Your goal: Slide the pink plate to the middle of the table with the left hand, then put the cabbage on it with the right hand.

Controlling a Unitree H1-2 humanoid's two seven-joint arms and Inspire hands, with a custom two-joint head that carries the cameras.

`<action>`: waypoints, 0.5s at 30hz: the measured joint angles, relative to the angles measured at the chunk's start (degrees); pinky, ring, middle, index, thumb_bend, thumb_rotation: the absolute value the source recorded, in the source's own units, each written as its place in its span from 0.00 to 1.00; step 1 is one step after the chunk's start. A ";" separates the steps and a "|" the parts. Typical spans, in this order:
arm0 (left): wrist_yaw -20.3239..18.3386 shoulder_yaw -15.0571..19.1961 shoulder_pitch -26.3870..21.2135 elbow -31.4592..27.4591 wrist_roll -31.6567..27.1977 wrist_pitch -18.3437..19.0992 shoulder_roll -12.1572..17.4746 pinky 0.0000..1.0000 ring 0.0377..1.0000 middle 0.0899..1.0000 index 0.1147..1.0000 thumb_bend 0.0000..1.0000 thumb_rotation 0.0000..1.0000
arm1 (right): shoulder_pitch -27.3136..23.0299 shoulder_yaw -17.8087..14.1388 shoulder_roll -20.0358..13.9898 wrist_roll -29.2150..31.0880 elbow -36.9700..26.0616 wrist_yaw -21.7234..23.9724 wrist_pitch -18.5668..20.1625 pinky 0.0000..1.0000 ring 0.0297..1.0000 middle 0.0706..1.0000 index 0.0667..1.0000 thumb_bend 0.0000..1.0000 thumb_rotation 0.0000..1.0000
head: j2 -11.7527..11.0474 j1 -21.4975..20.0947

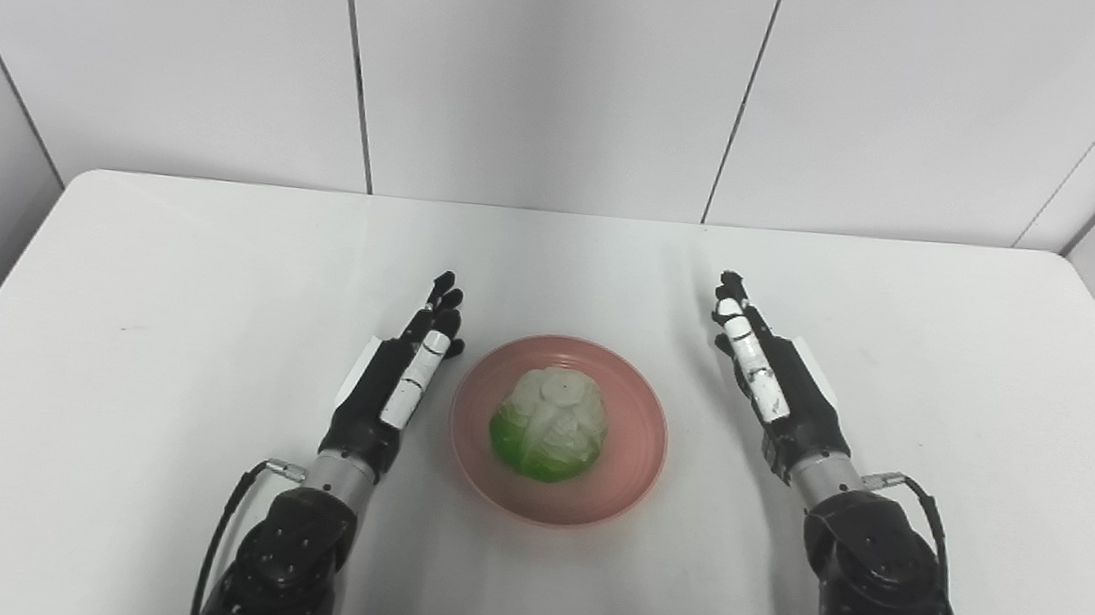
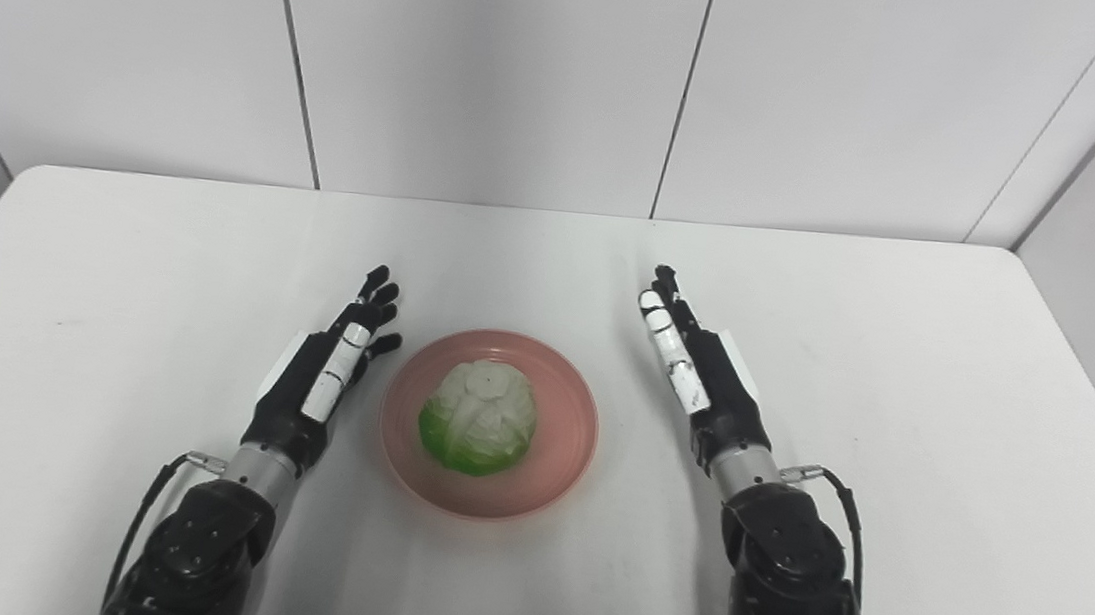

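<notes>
The pink plate (image 1: 629,456) lies on the white table (image 1: 210,265) near the middle, toward the front. The green and white cabbage (image 1: 550,423) sits in the plate. My left hand (image 1: 406,369) is open, fingers stretched forward, just left of the plate and apart from it. My right hand (image 1: 767,374) is open, fingers stretched forward, to the right of the plate with a gap between them. The same scene shows in the right eye view, with the plate (image 2: 564,450), the cabbage (image 2: 477,431), my left hand (image 2: 325,372) and my right hand (image 2: 696,377).
White wall panels (image 1: 551,67) stand behind the table's far edge. Grey side walls close in at the left and right.
</notes>
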 measured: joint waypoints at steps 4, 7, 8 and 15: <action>1.40 -0.26 0.76 -0.68 2.17 -0.07 -0.30 0.98 0.99 1.00 1.00 0.74 1.00 | 0.81 0.82 -0.09 0.13 2.27 -1.19 -2.73 0.98 0.98 1.00 1.00 0.38 1.00 | -1.49 0.18; 1.86 -0.28 1.29 -0.76 3.30 -0.89 -0.27 0.98 0.99 1.00 1.00 0.73 1.00 | 0.80 1.66 -0.37 0.08 3.56 -2.03 -4.67 0.98 0.97 0.99 1.00 0.39 1.00 | -2.10 0.44; 2.05 -0.28 1.59 -0.98 3.94 -1.05 -0.27 0.98 0.99 1.00 1.00 0.72 1.00 | 0.82 1.92 -0.42 0.02 4.12 -2.27 -5.53 0.98 0.98 0.98 1.00 0.39 1.00 | -2.11 0.44; 3.61 -0.55 2.67 -0.72 5.52 -3.21 -0.44 0.95 0.96 0.98 0.99 0.72 1.00 | 0.82 2.36 -0.48 2.84 7.97 -2.66 -9.83 1.00 0.99 1.00 1.00 0.44 1.00 | -2.37 1.23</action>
